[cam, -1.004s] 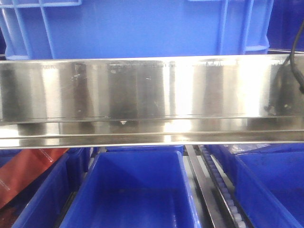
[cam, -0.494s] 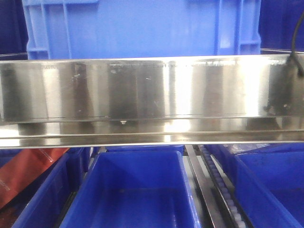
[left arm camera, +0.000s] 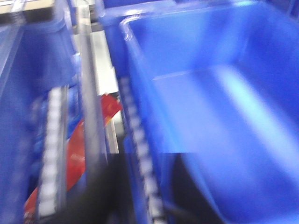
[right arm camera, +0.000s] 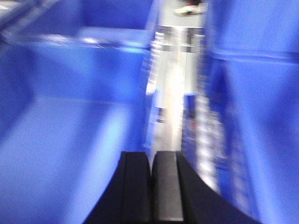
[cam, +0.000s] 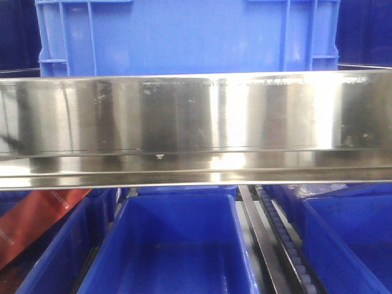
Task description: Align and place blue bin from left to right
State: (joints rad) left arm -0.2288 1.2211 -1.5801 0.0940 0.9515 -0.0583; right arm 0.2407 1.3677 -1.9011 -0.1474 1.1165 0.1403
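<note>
The blue bin (cam: 184,37), a large bright crate with ribbed corners, stands on the upper level behind a polished steel rail (cam: 196,122), and only its lower wall shows. Neither gripper appears in the front view. In the right wrist view my right gripper (right arm camera: 152,158) is shut with nothing between its black fingers, above a steel strip (right arm camera: 175,93) between two blue tubs. The left wrist view is heavily blurred. My left gripper (left arm camera: 142,200) is only dark smears at the bottom edge, on either side of a tub wall.
Below the rail sit smooth-walled blue tubs in the middle (cam: 184,245), on the right (cam: 355,239) and on the left (cam: 55,257), with a roller track (cam: 288,245) between them. A red packet (cam: 37,220) lies at the lower left; the red packet (left arm camera: 79,149) also shows beside a roller track (left arm camera: 140,149).
In the front view the blue bin has shifted to the right along the upper level. The black cable at the right edge has gone out of view.
</note>
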